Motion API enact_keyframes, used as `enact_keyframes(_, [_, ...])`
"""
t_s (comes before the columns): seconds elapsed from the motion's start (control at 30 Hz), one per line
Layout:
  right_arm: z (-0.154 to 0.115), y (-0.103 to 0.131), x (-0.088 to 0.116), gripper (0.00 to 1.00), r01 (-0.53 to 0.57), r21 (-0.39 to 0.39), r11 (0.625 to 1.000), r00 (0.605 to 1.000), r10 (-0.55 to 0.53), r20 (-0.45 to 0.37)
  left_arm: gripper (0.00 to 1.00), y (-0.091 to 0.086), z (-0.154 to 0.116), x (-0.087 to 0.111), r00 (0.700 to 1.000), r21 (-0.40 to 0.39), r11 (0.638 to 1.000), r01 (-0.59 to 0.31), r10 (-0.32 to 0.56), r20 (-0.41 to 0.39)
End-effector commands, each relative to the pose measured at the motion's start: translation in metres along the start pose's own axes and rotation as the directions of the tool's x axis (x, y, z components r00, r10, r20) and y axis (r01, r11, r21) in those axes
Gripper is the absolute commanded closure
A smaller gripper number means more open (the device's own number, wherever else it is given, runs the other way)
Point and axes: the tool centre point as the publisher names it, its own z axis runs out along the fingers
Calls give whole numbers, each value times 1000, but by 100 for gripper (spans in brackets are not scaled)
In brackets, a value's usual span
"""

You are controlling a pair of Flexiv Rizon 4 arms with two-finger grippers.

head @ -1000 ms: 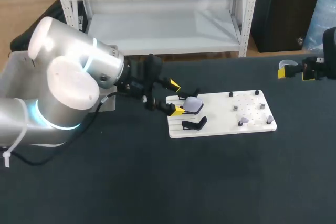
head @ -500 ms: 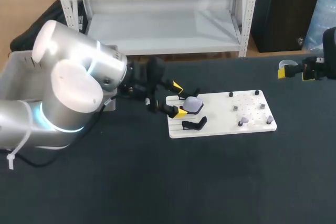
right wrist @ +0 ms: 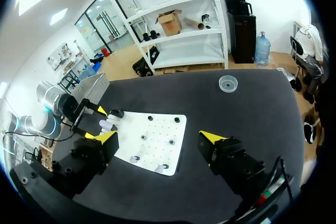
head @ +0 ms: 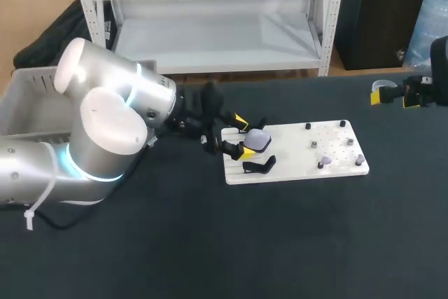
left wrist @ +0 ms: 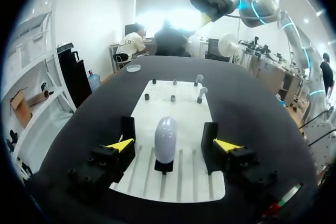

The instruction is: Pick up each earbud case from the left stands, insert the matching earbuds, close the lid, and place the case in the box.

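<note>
A pale lavender earbud case (head: 259,140) stands closed on a black stand at the left end of the white board (head: 294,146). Beside it is a second black stand (head: 260,165) with nothing on it. My left gripper (head: 243,136) is open, level with the case. In the left wrist view the case (left wrist: 166,139) stands between the yellow fingertips (left wrist: 121,144), with a gap on each side. Small earbuds (head: 322,164) sit on pegs at the board's right end. My right gripper (head: 392,98) hangs open over the table's far right, holding nothing.
A grey box (head: 28,103) sits at the table's left edge behind my left arm. A small clear dish (right wrist: 228,83) lies near the far right edge. The board (right wrist: 168,127) lies ahead of the right gripper (right wrist: 158,137), to one side.
My left arm has lowered slightly, keeping its open fingers on either side of the case. The right arm has not moved.
</note>
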Motion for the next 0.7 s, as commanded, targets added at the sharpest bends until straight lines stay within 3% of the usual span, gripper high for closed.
enact_keyframes(0.03, [0, -1, 0, 0, 1, -2, 1000, 1000, -1, -1, 11, 4, 7, 6, 1000, 5, 1000, -2, 2, 30])
enact_keyframes(0.2, [0, -1, 0, 0, 1, -2, 1000, 1000, -1, -1, 14, 6, 8, 10, 995, 35, 999, -19, 15, 99])
enact_keyframes(0.37, [0, -1, 0, 0, 1, -2, 1000, 1000, -1, -1, 12, 7, 9, 11, 995, 27, 999, -17, 14, 102])
enact_keyframes(0.7, [0, -1, 0, 0, 1, -2, 1000, 1000, -1, -1, 25, 7, 12, 9, 994, 28, 999, -15, 12, 109])
